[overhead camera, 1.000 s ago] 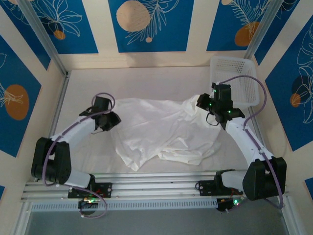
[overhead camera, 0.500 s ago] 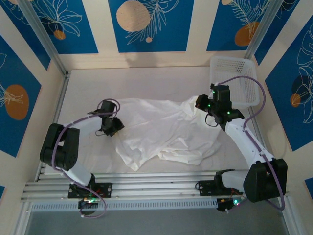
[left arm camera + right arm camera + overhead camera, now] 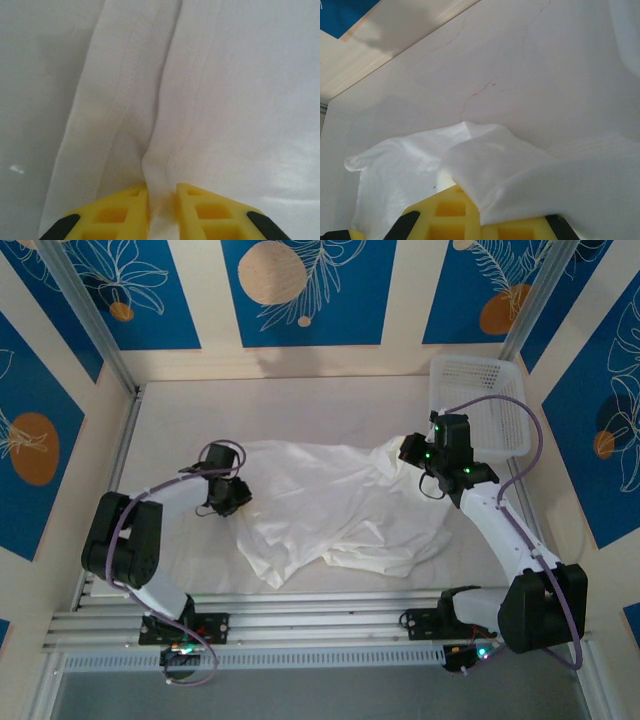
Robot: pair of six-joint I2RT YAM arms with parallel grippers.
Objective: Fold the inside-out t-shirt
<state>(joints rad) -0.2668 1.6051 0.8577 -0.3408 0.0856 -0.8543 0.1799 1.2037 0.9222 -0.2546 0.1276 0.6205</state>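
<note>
Garment position: the t-shirt (image 3: 330,505) lies crumpled across the middle of the table (image 3: 290,405), between the two arms, not yet folded.
Left fingers: the left gripper (image 3: 162,192) stands narrow, with a raised ridge of seamed cloth between its closing jaws at the shirt's left edge.
Right fingers: the right gripper (image 3: 410,452) is closed, with cloth bunched and draped over it at the shirt's far right end.
Step in hand: in my judgement, securing two opposite grips before spreading the shirt flat.
Technique: I close the left pinch firmly, then raise both ends together and draw them apart evenly, since thin fabric slips.
Obstruction: the white lattice basket (image 3: 478,370) stands just beside the right wrist, so I steer clear of it.
</note>
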